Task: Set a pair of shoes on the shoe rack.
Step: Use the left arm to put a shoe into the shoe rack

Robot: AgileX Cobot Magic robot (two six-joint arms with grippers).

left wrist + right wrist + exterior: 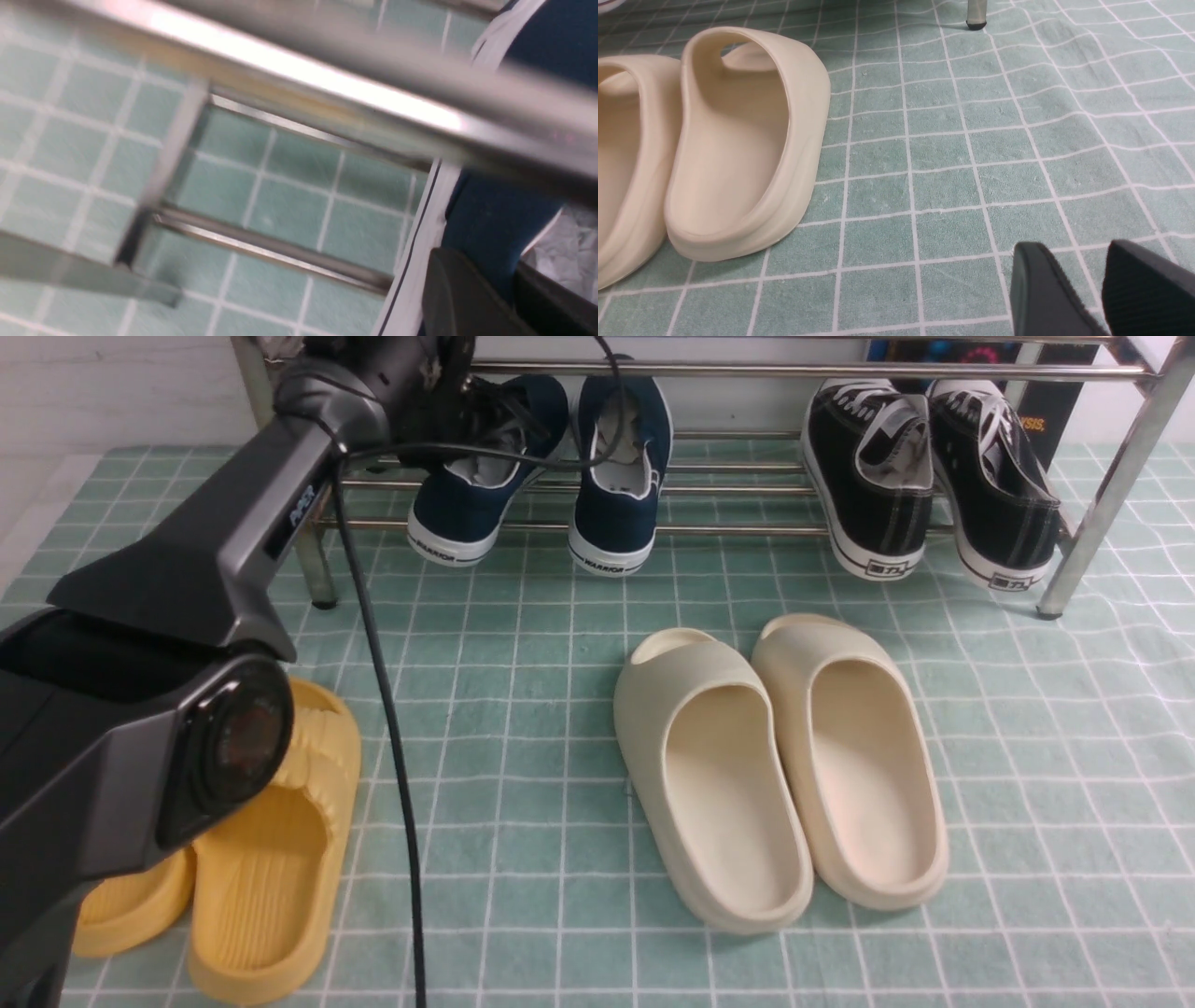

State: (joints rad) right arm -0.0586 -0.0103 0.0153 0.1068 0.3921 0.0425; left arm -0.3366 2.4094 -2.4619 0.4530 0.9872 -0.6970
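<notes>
Two navy-blue slip-on shoes rest toes-down on the chrome shoe rack (747, 371): the left shoe (462, 499) and the right shoe (621, 485). My left gripper (439, 401) reaches to the heel of the left shoe. In the left wrist view this gripper (486, 266) is shut on the shoe's blue side wall (486, 219), one finger outside and one inside by the paper stuffing (570, 233). A rack bar (303, 79) crosses close in front. My right gripper (1071, 247) is open and empty, low over the green mat; it is out of the front view.
Black lace-up sneakers (934, 467) sit on the rack's right part. Cream slides (784, 765) lie mid-mat, also in the right wrist view (738, 140). Yellow slides (271, 859) lie under my left arm. A rack leg (976, 14) stands ahead of the right gripper.
</notes>
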